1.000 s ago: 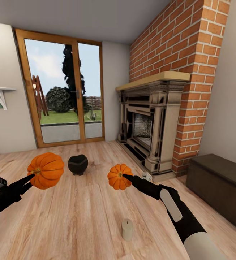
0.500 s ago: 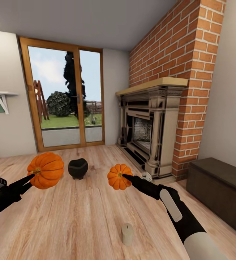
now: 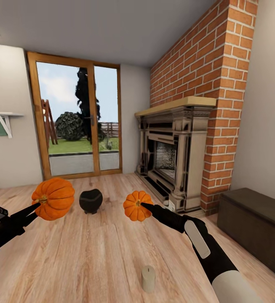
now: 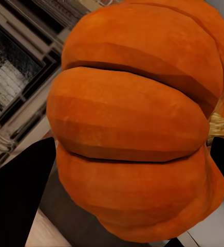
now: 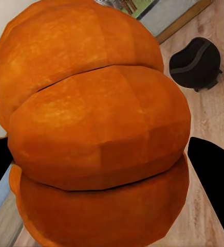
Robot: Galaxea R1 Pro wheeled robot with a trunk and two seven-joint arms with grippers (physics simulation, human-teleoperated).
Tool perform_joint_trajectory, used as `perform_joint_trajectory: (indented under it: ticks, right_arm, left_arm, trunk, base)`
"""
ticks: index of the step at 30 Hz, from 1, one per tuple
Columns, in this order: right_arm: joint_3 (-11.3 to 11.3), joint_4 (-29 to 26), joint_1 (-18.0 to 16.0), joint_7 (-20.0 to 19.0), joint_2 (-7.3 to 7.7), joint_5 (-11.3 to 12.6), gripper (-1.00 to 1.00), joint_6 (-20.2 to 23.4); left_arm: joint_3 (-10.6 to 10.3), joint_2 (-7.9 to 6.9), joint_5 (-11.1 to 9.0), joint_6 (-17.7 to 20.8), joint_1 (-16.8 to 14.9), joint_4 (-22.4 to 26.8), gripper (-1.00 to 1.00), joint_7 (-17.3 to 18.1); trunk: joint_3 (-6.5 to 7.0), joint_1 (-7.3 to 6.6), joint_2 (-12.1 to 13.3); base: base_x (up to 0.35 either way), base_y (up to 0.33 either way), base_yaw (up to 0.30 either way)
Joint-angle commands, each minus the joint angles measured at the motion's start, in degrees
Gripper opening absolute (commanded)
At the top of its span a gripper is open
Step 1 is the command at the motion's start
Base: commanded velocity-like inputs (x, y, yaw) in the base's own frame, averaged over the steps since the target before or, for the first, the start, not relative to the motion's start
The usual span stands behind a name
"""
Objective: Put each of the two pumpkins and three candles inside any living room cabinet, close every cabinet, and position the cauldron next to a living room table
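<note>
The cabinet (image 3: 255, 223) sits shut at the right, past the brick fireplace (image 3: 175, 155), and nothing shows as stored yet. Each of the 2 pumpkins is carried off the floor: the left gripper (image 3: 35, 209) is clamped on the left pumpkin (image 3: 53, 198), and the right gripper (image 3: 143, 206) grips the right pumpkin (image 3: 137, 205). The cauldron (image 3: 90, 200) stands on the planks between them, not beside any table. 1 candle (image 3: 148, 278) waits on the floor near the robot. Judged from this, all stowing, closing and cauldron placing remain.
</note>
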State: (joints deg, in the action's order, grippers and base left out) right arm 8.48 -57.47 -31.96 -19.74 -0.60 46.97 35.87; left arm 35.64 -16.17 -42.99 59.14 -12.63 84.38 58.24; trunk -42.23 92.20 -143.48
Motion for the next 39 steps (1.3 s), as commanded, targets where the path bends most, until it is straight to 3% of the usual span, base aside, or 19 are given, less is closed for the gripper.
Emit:
perform_joint_trajectory:
  ticks: [1, 4, 13, 29, 39]
  right_arm:
    - [-0.05, -0.02, -0.03, 0.06, -0.01, 0.11, -1.0, 0.26]
    - [-0.05, -0.02, -0.03, 0.06, -0.01, 0.12, -1.0, 0.26]
    - [-0.13, -0.02, -0.03, 0.05, -0.01, 0.12, -1.0, 0.26]
    - [-0.13, -0.02, -0.03, 0.05, -0.01, 0.14, -1.0, 0.26]
    - [-0.13, -0.02, -0.03, 0.06, -0.01, 0.14, -1.0, 0.26]
  left_arm:
    - [0.04, 0.0, 0.1, 0.2, -0.04, -0.01, -1.0, 0.21]
    - [0.04, 0.0, 0.1, 0.22, -0.03, -0.01, -1.0, 0.21]
    - [0.02, 0.0, 0.1, 0.22, -0.04, -0.01, -1.0, 0.21]
    - [0.04, 0.0, 0.1, 0.21, -0.04, -0.01, -1.0, 0.21]
    - [0.04, 0.0, 0.1, 0.2, -0.06, -0.01, -1.0, 0.21]
  trunk:
    - [0.06, -0.04, -0.01]
    - [0.45, -0.12, 0.03]
    - [-0.4, -0.12, 0.03]
    - [1.65, -0.53, 0.24]
    - [2.51, -2.72, 4.25]
  base:
    - [0.0, 0.0, 0.0]
    - [0.0, 0.0, 0.0]
    - [0.0, 0.0, 0.0]
    - [0.0, 0.0, 0.0]
    - [0.0, 0.0, 0.0]
